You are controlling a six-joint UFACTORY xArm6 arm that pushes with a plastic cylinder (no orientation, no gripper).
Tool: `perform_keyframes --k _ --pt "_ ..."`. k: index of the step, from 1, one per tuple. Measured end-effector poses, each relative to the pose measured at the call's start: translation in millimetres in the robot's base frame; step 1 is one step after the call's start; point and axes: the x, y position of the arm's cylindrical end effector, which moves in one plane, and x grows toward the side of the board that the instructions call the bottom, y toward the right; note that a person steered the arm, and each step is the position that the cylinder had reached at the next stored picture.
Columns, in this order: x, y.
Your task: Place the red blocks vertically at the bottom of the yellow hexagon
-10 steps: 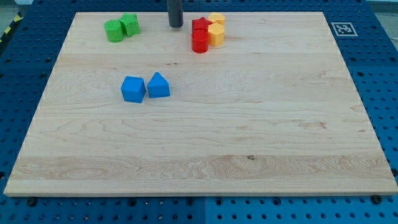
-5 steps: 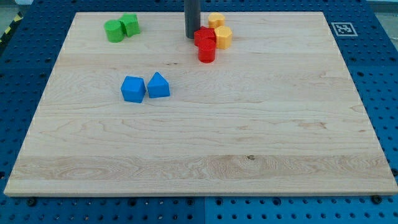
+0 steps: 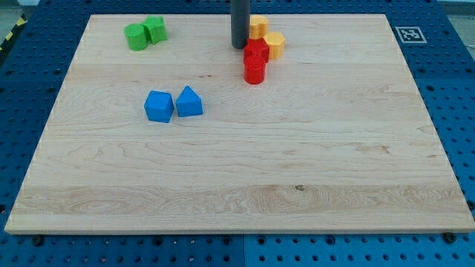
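Two red blocks stand one below the other near the view's top centre: an upper red block (image 3: 257,51), its shape unclear, and a red cylinder (image 3: 254,71) touching it from below. A yellow hexagon (image 3: 274,45) touches the upper red block on its right. A second yellow block (image 3: 257,26) sits above, partly hidden by the rod. My tip (image 3: 239,47) is at the upper red block's left edge, touching or nearly touching it.
Two green blocks (image 3: 136,36) (image 3: 155,29) sit together at the view's top left. A blue block (image 3: 158,106) and a blue block with a peaked top (image 3: 188,101) sit side by side left of centre. A marker tag (image 3: 408,34) lies off the board's top right corner.
My tip has moved to the right along the top of the board. The two red blocks and the yellow hexagon have shifted right and slightly down; the red pair now sits left of and below the hexagon.
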Motion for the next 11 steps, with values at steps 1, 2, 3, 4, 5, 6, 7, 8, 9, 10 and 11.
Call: perform_keyframes --k 1,2,3,4,5,6,7,8,9,10,11 --pt "38 0" --pt "51 0" --pt "32 2" --pt "-5 -12" --pt "4 15" --pt "47 23" --pt "76 23" --pt "71 2" --pt "61 -27" --pt "99 -28" --pt "100 -10"
